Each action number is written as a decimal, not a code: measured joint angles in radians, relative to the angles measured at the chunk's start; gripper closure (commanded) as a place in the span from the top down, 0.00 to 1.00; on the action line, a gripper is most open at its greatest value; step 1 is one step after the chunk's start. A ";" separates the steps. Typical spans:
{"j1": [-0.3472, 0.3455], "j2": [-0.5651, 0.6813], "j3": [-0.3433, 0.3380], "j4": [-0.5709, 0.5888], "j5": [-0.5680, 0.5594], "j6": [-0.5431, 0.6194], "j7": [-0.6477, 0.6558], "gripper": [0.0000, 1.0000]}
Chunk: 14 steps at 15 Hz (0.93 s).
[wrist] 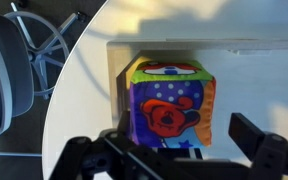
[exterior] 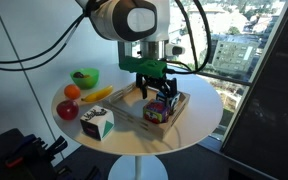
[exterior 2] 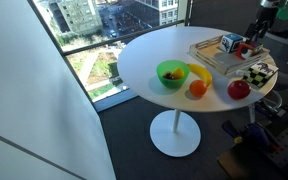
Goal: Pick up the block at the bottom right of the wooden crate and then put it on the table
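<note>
Your gripper is right over the wooden crate, and its fingers are spread wide apart with nothing clamped. In the wrist view one dark finger shows at each lower corner of the picture, with the block between them. It's a small, busy-looking cube. The face towards you is blue-purple with white dots and carries a red figure, there's an orange patch along one side, and the top shows yellow and green with a bit more red. It sits down in a corner of the crate, close by two of the low light-wood walls. I can't tell whether it touches them. In an exterior view the block shows as a bright multicoloured spot at the near end of the crate, and the gripper is just above it. The crate rests on the round white surface. A green bowl, a banana, an orange, a red apple and a white cube are grouped beside it.
</note>
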State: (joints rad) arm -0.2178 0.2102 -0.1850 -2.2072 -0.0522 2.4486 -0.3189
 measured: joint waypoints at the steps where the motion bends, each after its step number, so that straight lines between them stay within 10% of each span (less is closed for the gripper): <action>1: -0.001 0.004 0.002 0.003 0.019 0.000 -0.017 1.00; 14: -0.021 0.039 0.008 0.020 0.059 0.000 -0.059 1.00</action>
State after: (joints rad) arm -0.2384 0.2495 -0.1772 -2.1877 0.0072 2.4486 -0.3781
